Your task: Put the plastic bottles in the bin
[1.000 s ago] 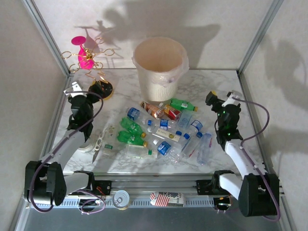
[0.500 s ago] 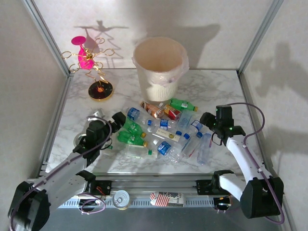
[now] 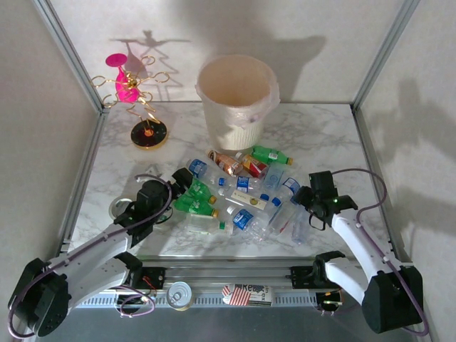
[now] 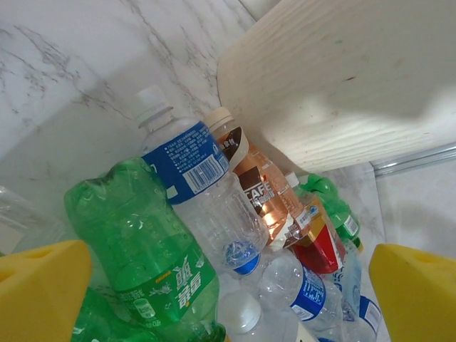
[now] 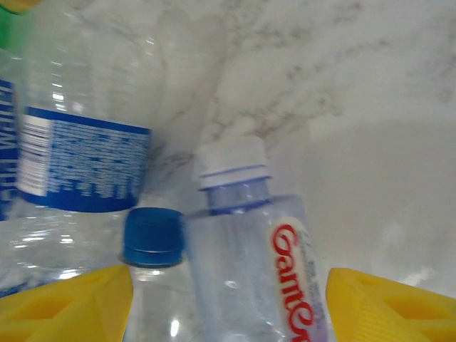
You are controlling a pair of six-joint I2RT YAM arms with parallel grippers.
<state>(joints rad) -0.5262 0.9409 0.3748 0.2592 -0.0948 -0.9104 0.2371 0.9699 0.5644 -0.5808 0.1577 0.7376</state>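
Our right gripper (image 5: 229, 285) straddles a clear bottle (image 5: 249, 242), gripped or not we cannot tell, our left gripper (image 4: 229, 256) gapes empty above the bottles (image 4: 135, 235), and the bottles (image 3: 242, 192) all lie on the tabletop (image 3: 320, 135) before the bin (image 3: 231, 132), none visibly inside.

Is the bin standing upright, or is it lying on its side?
Upright. The bin stands on its base behind the plastic bottles, with its open mouth facing up.

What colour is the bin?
The bin is cream, finely ribbed; the top view shows it best.
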